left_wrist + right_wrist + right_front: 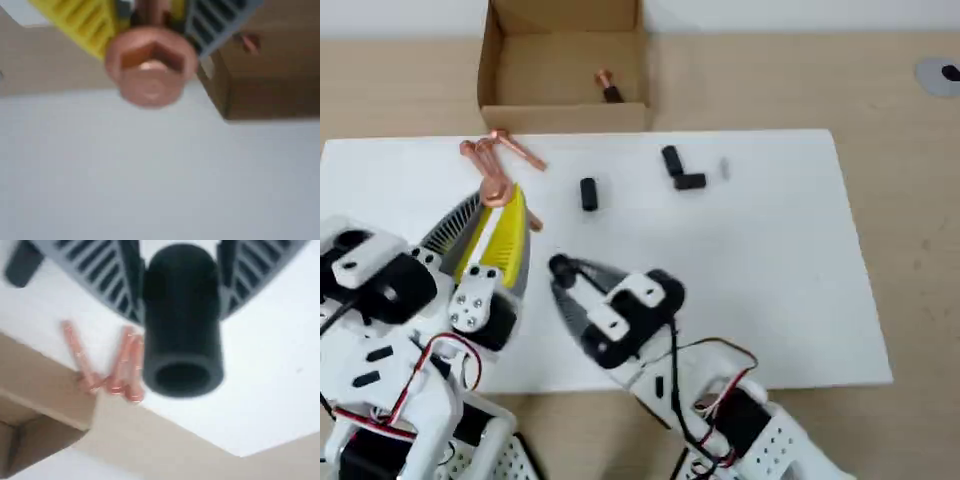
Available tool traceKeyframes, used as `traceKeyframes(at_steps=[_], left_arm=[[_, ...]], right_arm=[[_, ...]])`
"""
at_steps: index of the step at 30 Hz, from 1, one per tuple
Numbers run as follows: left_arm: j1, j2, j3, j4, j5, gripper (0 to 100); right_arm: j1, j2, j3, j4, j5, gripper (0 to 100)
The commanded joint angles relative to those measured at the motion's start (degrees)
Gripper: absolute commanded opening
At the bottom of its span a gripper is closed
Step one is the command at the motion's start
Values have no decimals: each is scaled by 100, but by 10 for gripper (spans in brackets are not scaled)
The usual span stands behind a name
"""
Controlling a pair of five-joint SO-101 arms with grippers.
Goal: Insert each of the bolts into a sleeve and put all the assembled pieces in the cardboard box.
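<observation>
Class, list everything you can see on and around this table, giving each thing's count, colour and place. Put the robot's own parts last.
cardboard box: one, brown, on the table beyond the board's far edge
assembled piece: one, copper bolt in a black sleeve, inside the box
loose bolts: small pile, about three, copper, on the board near the box
held bolt: one, copper, in the left gripper
loose sleeves: three, black, on the board; one alone, two close together
held sleeve: one, black, in the right gripper
white board: one, white, on the table
table: one, tan wood
disc: one, grey, table's far corner
left gripper: one, yellow and grey fingers, over the board
right gripper: one, black, over the board
</observation>
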Motion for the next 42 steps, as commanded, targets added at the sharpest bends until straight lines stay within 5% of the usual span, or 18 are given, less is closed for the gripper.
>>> traceKeyframes(at_steps=[1,8,20,42], left_arm=[[281,-4,149,-369,-404,3],[501,-4,404,-281,-571,3],[519,-13,-413,1327,-193,3],[536,-470,-826,1477,-193,5]], right_arm=[[-127,-919,101,-404,-53,9],[-92,-892,101,-501,-44,9],[-92,-892,101,-519,-44,9],[-92,-884,101,-484,-35,9]])
